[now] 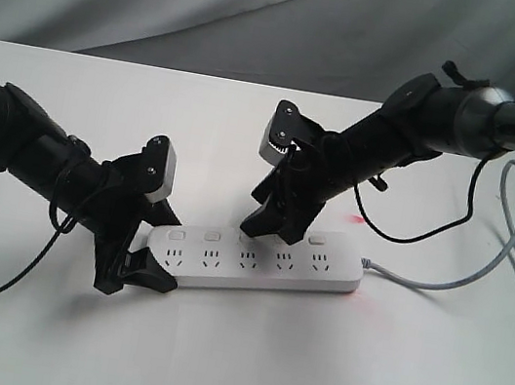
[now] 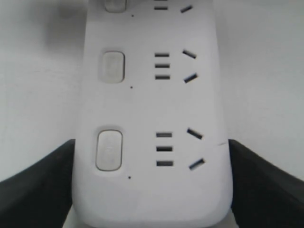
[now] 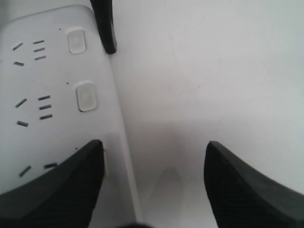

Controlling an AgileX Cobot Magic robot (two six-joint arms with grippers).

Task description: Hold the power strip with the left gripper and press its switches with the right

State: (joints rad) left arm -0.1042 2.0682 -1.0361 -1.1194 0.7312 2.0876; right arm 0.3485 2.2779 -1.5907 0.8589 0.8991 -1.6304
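the power strip (image 1: 265, 265) lies flat on the white tabletop (image 1: 305, 378), just below the centre of the exterior view. it runs left to right, and its grey cord (image 1: 440, 280) leaves the right end. the left tool (image 1: 144, 251) holds the strip's left end: in the left wrist view its two black fingers (image 2: 33, 190) sit against the strip's long sides at the bottom corners of the frame. the right tool (image 1: 277, 223) stands wide and grips nothing, tilted down over the middle of the strip by the row of switches (image 1: 212, 235). in the right wrist view one finger (image 3: 52, 185) at lower left overlaps the strip's edge, and the other at lower right is over bare tabletop. whether a fingertip touches a switch i cannot tell.
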